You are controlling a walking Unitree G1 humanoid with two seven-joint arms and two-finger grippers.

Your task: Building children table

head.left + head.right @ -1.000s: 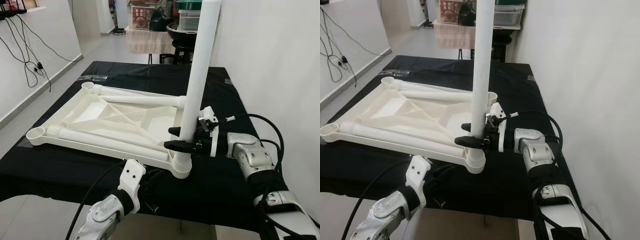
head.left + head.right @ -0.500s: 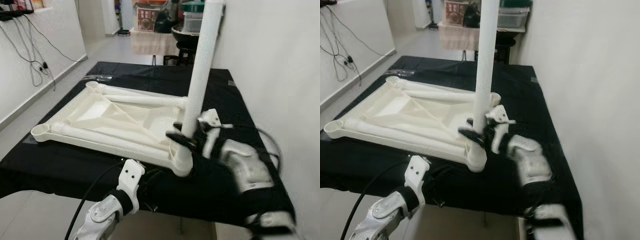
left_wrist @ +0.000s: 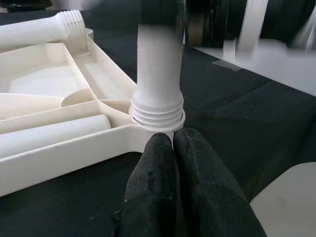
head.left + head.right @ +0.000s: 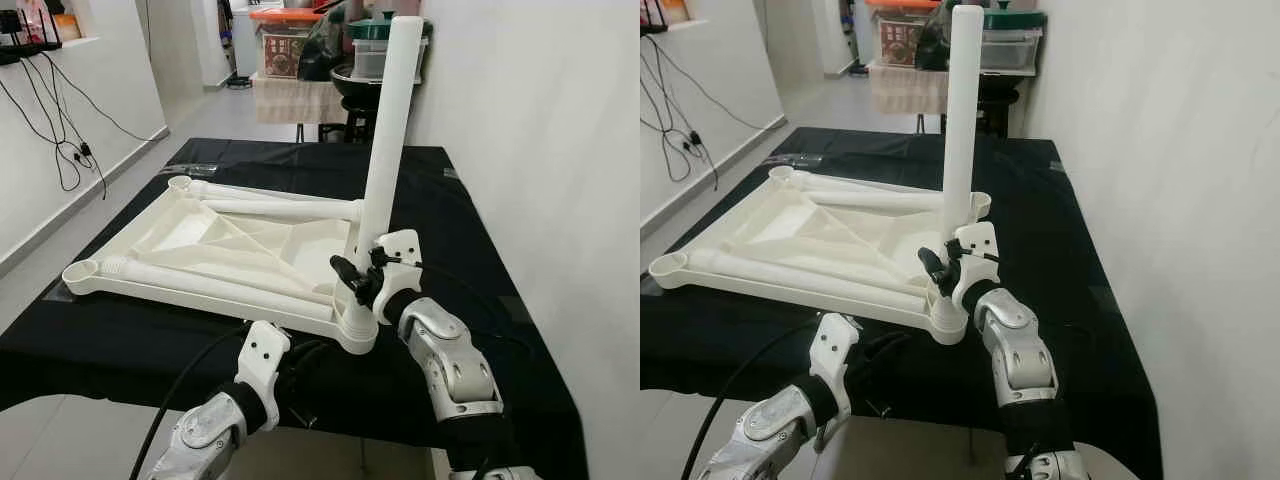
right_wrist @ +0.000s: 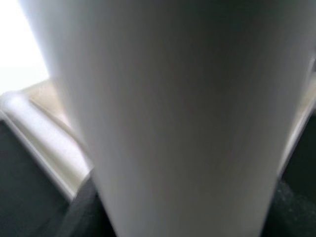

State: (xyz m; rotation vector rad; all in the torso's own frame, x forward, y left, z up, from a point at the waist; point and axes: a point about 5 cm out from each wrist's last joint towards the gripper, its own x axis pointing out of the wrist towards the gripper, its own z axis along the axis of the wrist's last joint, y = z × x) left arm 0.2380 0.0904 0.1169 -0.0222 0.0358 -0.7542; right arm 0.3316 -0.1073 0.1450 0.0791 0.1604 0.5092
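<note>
right gripper clamped on upright leg above tabletop corner socket; left gripper fingers pressed together, at socket.

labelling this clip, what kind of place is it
Probably a lived-in home: a doorway behind leads to stacked storage boxes, cables hang on a white wall, and a black-covered table serves as workbench.

Black cloth, wall cables, stacked storage boxes behind.
</note>
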